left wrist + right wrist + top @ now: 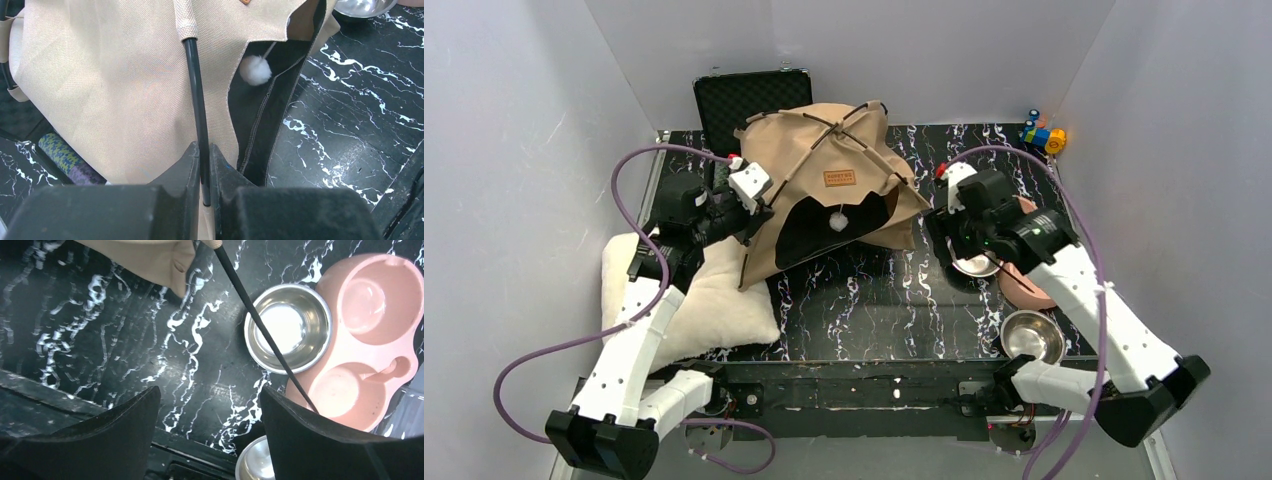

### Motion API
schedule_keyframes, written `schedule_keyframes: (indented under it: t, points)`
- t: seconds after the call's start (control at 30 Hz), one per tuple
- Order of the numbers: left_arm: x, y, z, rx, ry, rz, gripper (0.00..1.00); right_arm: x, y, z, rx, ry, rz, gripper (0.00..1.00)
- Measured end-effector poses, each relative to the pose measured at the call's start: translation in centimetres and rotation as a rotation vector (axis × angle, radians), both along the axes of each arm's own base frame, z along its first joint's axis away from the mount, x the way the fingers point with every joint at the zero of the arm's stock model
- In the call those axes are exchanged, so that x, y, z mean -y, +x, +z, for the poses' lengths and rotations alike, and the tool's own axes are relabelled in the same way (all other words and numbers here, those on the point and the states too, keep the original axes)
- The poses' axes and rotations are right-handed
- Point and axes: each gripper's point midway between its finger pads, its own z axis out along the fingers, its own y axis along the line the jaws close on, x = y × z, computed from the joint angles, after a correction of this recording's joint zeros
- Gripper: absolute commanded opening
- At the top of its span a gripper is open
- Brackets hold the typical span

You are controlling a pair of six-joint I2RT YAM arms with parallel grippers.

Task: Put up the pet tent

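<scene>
though cropped, left end effector clenched on pet tent; right end effector released

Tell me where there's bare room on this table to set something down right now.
The widest bare patch of table lies in front of the pet tent, between the cream cushion and the steel bowl. A smaller strip sits at the back right, between tent and toy. The right side is crowded: bowls and pink feeder.
</scene>
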Motion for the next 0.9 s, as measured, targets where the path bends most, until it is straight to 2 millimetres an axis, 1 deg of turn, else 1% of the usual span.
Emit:
schedule_keyframes:
  t: [0.1, 0.17, 0.27, 0.3, 0.33, 0.4, 0.47, 0.53, 0.57, 0.63, 0.67, 0.7, 0.8, 0.9]
  points:
    - [-0.2, -0.1, 0.2, 0.012, -0.012, 0.001, 0.00, 0.2, 1.1, -2.7, -0.036, -0.068, -0.021, 0.82]
    - [-0.3, -0.2, 0.5, 0.022, -0.020, 0.001, 0.00, 0.5, 1.9, -4.0, -0.039, -0.101, -0.036, 0.82]
    - [-0.5, -0.2, 0.6, 0.027, -0.026, 0.000, 0.00, 1.4, 3.3, -5.4, -0.027, -0.117, -0.074, 0.81]
    - [-0.5, -0.2, 0.6, 0.027, -0.029, 0.000, 0.00, 1.8, 3.9, -5.7, -0.023, -0.122, -0.091, 0.78]
    - [-0.5, -0.2, 0.6, 0.028, -0.032, 0.000, 0.00, 2.2, 4.6, -6.1, -0.019, -0.127, -0.109, 0.71]
    - [-0.6, -0.1, 0.8, 0.031, -0.037, 0.004, 0.00, 2.7, 5.9, -7.0, -0.014, -0.135, -0.128, 0.46]
    - [-0.7, -0.1, 1.0, 0.039, -0.041, 0.008, 0.00, 3.1, 6.9, -8.0, -0.027, -0.147, -0.136, 0.26]
    - [-0.7, -0.1, 1.1, 0.046, -0.049, 0.011, 0.00, 2.8, 7.4, -8.7, -0.042, -0.151, -0.114, 0.05]
    - [-0.7, -0.1, 1.1, 0.046, -0.053, 0.011, 0.00, 2.7, 7.6, -8.8, -0.045, -0.158, -0.092, 0.01]
    - [-0.7, 0.0, 1.4, 0.049, -0.062, 0.015, 0.00, 1.7, 7.8, -8.1, -0.037, -0.153, -0.031, 0.01]
    - [-0.7, 0.2, 1.5, 0.049, -0.064, 0.020, 0.00, 1.3, 7.8, -7.5, -0.033, -0.140, -0.012, 0.01]
    - [-0.7, 0.4, 1.8, 0.049, -0.065, 0.025, 0.00, 0.8, 7.8, -6.4, -0.026, -0.117, 0.003, 0.01]
    - [-0.6, 1.7, 4.0, 0.080, -0.074, 0.034, 0.00, -0.2, 7.8, -3.5, 0.004, -0.050, 0.017, 0.01]
    - [-0.2, 2.8, 6.8, 0.121, -0.092, 0.021, 0.00, -0.8, 6.8, -0.5, 0.023, 0.007, 0.018, 0.01]
